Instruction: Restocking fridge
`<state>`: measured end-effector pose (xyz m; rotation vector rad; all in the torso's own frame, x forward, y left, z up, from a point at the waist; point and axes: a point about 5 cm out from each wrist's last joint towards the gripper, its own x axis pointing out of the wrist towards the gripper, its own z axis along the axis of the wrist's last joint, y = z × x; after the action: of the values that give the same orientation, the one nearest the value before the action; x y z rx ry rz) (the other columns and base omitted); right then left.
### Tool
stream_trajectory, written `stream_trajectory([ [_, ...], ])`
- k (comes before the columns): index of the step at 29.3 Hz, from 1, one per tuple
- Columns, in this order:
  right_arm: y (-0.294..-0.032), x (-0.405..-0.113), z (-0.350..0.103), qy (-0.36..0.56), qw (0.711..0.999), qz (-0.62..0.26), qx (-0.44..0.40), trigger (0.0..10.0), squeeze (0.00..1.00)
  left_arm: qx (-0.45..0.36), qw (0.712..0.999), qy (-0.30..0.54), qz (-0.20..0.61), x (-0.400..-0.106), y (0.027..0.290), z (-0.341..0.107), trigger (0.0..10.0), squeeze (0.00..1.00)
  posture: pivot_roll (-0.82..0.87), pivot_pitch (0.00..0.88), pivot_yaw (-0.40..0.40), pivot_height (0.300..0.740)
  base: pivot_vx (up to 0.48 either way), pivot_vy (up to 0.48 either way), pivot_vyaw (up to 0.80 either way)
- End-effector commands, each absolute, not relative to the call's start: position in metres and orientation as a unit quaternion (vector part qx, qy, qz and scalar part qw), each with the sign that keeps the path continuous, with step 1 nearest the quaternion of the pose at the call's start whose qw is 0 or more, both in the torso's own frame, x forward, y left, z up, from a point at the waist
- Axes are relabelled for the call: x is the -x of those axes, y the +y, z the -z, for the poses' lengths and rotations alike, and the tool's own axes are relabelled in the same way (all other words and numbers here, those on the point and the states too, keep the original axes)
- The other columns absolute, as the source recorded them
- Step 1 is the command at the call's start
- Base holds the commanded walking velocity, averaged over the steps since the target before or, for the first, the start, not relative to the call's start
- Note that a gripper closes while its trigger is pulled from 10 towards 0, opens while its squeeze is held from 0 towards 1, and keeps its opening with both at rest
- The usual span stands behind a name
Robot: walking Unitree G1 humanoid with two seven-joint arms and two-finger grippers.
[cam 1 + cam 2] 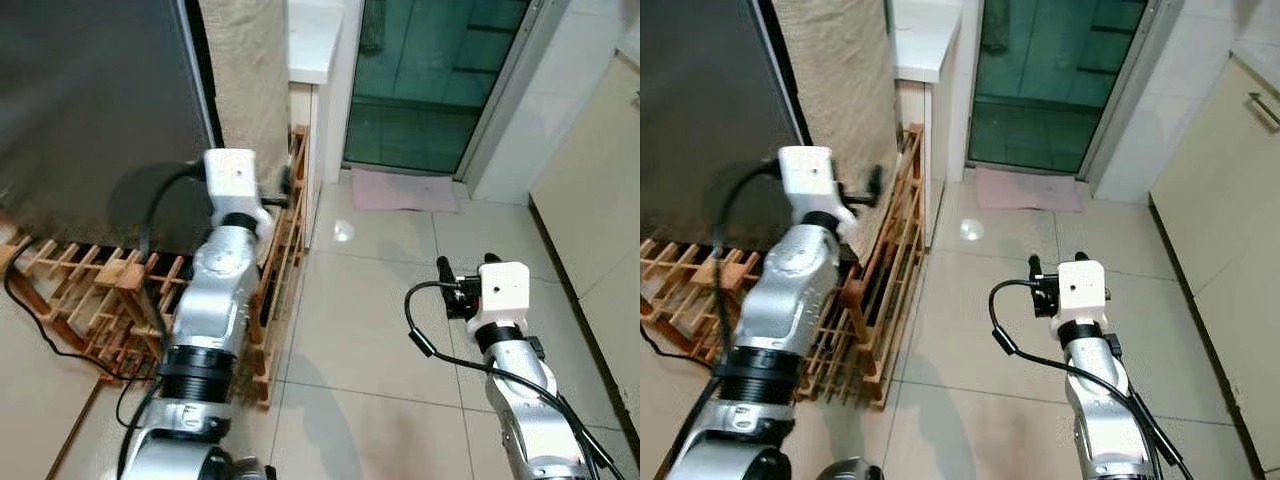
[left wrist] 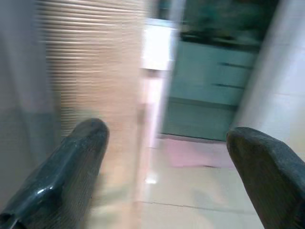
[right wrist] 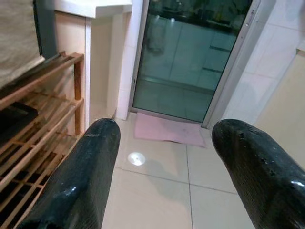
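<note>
fridge: the dark grey fridge (image 1: 95, 110) stands closed, directly behind the wooden rack (image 1: 110, 290); you see no food or bottles to load anywhere near it.
left gripper: the left gripper (image 2: 167, 157) is raised just past the rack's end post, beside the fridge's near edge; fingers (image 2: 71, 167) spread wide, holding nothing. Wrist view is blurred, so treat the range as uncertain.
right gripper: the right gripper (image 3: 167, 157) hangs low over the tiled floor (image 1: 380, 330), well apart from the rack; fingers wide open, empty.
landmarks: glass door (image 1: 430, 80) and pink mat (image 1: 405, 190) lie beyond the rack, white counter (image 1: 315, 40) above its far end.
step: looks like approach to the fridge door, nothing stocked yet.
advice: square yourself to the fridge first, find the door edge or handle (not visible here), and keep the left arm clear of the rack slats and the black cable (image 1: 40, 320).
</note>
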<state>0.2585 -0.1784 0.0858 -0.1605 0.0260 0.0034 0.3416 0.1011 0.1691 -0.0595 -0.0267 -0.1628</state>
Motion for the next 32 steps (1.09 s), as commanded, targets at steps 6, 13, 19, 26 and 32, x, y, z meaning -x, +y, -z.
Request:
stream_trajectory([
  [6,-0.180,-0.260,-0.085,0.012,0.997,0.007,0.078,10.0,0.00,0.050,0.986,-0.027,0.155,-0.337,0.076,-0.179,10.0,0.00,-0.06,0.000,-0.015,0.740,0.000,0.000,0.00],
  [13,-0.178,-0.262,-0.097,-0.009,0.998,0.014,0.066,10.0,0.00,0.071,0.986,-0.057,0.140,-0.328,0.106,-0.179,10.0,0.00,-0.06,0.000,-0.007,0.740,0.000,0.000,0.00],
  [19,-0.177,-0.267,-0.116,-0.038,0.998,0.019,0.052,10.0,0.00,0.082,0.989,-0.082,0.093,-0.303,0.150,-0.170,10.0,0.00,-0.05,0.000,-0.010,0.740,0.000,0.000,0.00],
  [26,-0.179,-0.269,-0.113,-0.028,0.998,0.017,0.046,10.0,0.00,0.047,0.987,-0.086,0.124,-0.275,0.162,-0.161,10.0,0.00,-0.02,0.000,-0.024,0.740,0.000,0.000,0.00],
  [32,-0.180,-0.274,-0.110,-0.014,0.999,0.016,0.044,10.0,0.00,0.072,0.991,-0.080,0.080,-0.271,0.165,-0.161,10.0,0.00,-0.01,0.000,-0.034,0.740,0.000,-0.160,0.76],
])
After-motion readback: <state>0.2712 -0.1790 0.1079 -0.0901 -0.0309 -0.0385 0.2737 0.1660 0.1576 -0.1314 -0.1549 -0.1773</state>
